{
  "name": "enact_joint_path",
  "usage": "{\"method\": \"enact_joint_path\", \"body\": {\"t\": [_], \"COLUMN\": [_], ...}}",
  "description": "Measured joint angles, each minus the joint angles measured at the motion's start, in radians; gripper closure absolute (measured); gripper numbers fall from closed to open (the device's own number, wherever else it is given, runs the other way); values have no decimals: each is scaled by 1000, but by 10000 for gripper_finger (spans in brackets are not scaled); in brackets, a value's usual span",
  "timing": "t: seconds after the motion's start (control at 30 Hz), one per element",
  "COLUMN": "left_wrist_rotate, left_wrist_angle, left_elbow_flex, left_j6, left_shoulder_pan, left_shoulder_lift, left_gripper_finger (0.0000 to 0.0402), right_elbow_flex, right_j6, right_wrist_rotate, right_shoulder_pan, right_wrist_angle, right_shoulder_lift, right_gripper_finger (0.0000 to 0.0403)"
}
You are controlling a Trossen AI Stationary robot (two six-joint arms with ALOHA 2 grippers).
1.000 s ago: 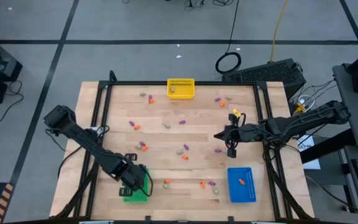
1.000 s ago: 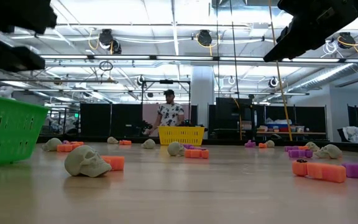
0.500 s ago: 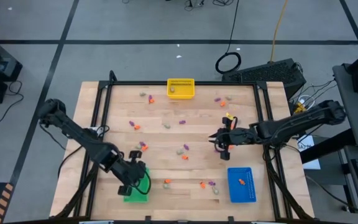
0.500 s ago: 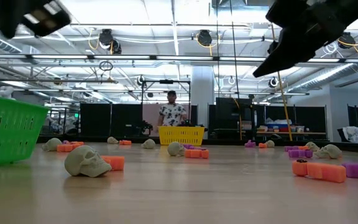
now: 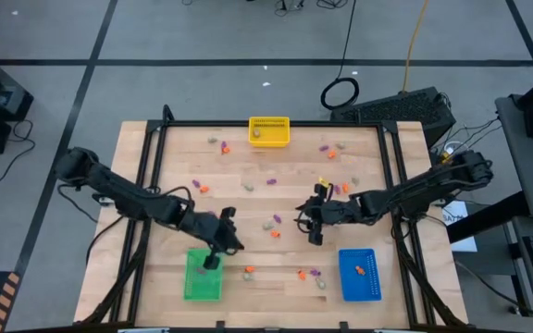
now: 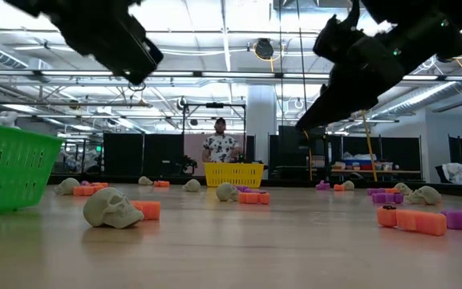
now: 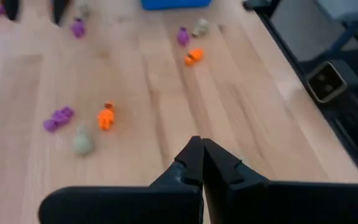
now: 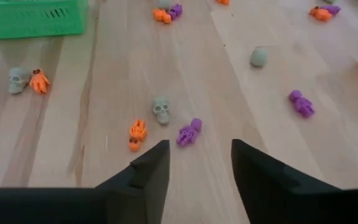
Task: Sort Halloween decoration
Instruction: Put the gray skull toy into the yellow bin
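Observation:
The Halloween decoration lies scattered over the wooden table (image 5: 248, 199) as tiny orange, purple and pale grey trinkets. My left gripper (image 5: 229, 242) (image 7: 199, 152) hangs shut with nothing in it, above the table just beyond the green bin's (image 5: 202, 275) far right corner. My right gripper (image 5: 305, 227) (image 8: 197, 155) hovers open near the table's middle. Just ahead of its fingers, a grey skull (image 8: 161, 109), a purple skeleton (image 8: 189, 132) and an orange trinket (image 8: 137, 134) lie on the wood. An orange trinket (image 5: 359, 270) lies in the blue bin (image 5: 359, 287).
A yellow bin (image 5: 268, 130) holding a pale trinket stands at the far edge. More trinkets lie between the green and blue bins (image 5: 308, 275) and across the far half (image 5: 327, 148). A black frame (image 5: 151, 185) rims the table. A person (image 6: 220, 144) stands in the room behind.
My left gripper has left its place over the green bin and gone toward the table's middle, tipping up from pointing steeply down. My right gripper has gone down and toward the table's left, closer to the skull and purple skeleton. No trinket has moved.

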Motion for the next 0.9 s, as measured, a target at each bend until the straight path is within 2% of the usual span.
{"method": "enact_joint_path", "body": {"t": [0.13, 0.23, 0.37, 0.5, 0.63, 0.9], "left_wrist_rotate": [-5, -9, -11, -27, -70, -70], "left_wrist_angle": [156, 295, 480, 619, 670, 674], "left_elbow_flex": [-89, -151, -241, -324, -375, -397], "left_j6": [41, 70, 81, 84, 84, 75], "left_shoulder_pan": [63, 100, 138, 165, 201, 241], "left_shoulder_lift": [0, 0, 0, 0, 0, 0], "left_gripper_finger": [400, 400, 400, 400, 400, 400], "right_elbow_flex": [7, 47, 112, 178, 233, 320], "right_j6": [-1, -3, -23, -31, -28, -30], "right_wrist_rotate": [-52, -75, -77, -148, -158, -282], "right_shoulder_pan": [-2, -3, -3, -22, -51, -99], "right_wrist_angle": [110, 127, 127, 126, 106, 92], "right_shoulder_lift": [77, 135, 208, 281, 357, 478], "right_gripper_finger": [211, 200, 195, 196, 196, 197]}}
